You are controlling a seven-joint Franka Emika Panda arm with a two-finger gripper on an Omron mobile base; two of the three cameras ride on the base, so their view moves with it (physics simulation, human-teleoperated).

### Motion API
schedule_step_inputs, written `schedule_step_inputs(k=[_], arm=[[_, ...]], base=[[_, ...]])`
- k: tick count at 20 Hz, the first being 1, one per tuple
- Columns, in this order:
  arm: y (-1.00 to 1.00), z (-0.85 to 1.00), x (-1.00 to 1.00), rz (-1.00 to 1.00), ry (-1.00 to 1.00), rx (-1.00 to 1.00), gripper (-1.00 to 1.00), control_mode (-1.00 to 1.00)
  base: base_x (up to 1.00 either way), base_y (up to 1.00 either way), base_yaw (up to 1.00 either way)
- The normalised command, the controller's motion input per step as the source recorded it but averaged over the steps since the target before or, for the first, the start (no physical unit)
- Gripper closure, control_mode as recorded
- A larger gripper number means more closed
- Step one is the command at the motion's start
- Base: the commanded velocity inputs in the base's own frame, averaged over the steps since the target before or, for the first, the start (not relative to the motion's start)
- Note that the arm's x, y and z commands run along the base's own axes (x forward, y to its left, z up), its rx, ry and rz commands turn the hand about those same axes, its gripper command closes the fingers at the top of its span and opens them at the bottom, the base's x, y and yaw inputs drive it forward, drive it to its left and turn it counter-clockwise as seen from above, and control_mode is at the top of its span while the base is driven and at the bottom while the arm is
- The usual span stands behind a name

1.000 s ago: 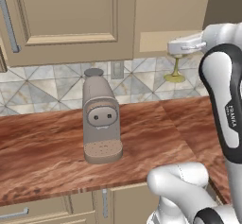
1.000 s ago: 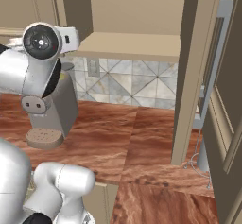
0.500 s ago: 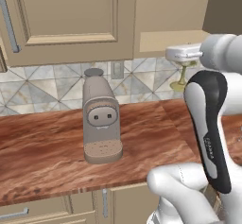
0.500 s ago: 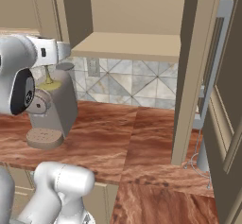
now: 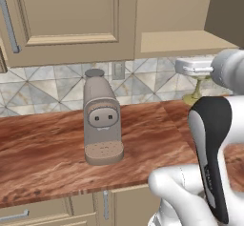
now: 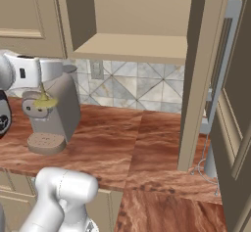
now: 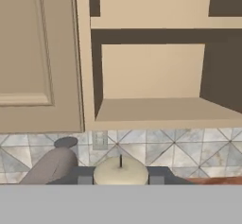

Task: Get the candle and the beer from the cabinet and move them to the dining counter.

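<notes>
Tool: the tool [image 7: 121, 179] is closed on the candle [image 7: 120, 171]; in the hand view its dark tips sit tight on either side of the pale wax top, wick upright.
Candle: held in the air, clear of the wood-grain counter [image 5: 43, 158]; in the left base view its brass stem and foot [image 5: 195, 94] hang below the tool's white body, above the counter's back edge by the tiles. In the right base view the brass foot [image 6: 44, 100] shows in front of the coffee machine [image 6: 51, 113].
Cabinet: the cabinet [image 6: 132, 47] stands open, its beige shelf bare as far as the frames show; shelf lip above and to the right of the tool in the right base view. The beer cannot be made out.
Edges: the open door [image 6: 233, 108] hangs at far right, bar handle facing in. A closed door panel [image 5: 66, 20] is left of the opening.
Open room: free counter between the coffee machine and the door; tiled backsplash [image 6: 142, 84] bounds it behind.
Change: half a second back the arm stood further left in the left base view, with the candle nearer the frame's left side; a full second back the candle hung close under the shelf edge. It now sits lower and out from the cabinet. Grip unchanged.
</notes>
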Motion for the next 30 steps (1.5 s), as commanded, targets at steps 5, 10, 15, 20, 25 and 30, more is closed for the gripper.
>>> schedule_step_inputs(k=[5, 10, 15, 20, 25, 30], arm=[[-0.16, -0.09, -0.38, -0.01, 0.01, 0.0, 1.0, -1.0], [-0.1, -0.05, -0.25, 0.0, 0.06, 0.0, 1.0, -1.0], [0.0, 0.0, -0.01, 0.0, 0.08, 0.0, 1.0, -1.0], [0.0, -0.01, 0.0, 0.0, 0.07, 0.0, 1.0, -1.0], [0.0, -0.03, 0.0, 0.0, 0.0, 0.0, 1.0, -1.0], [0.0, -0.06, 0.0, 0.0, 0.0, 0.0, 1.0, 1.0]], base=[[0.0, 0.0, 0.0], [0.0, 0.0, 0.0], [0.0, 0.0, 0.0], [0.0, 0.0, 0.0], [0.0, 0.0, 0.0], [-0.04, 0.01, 0.0]])
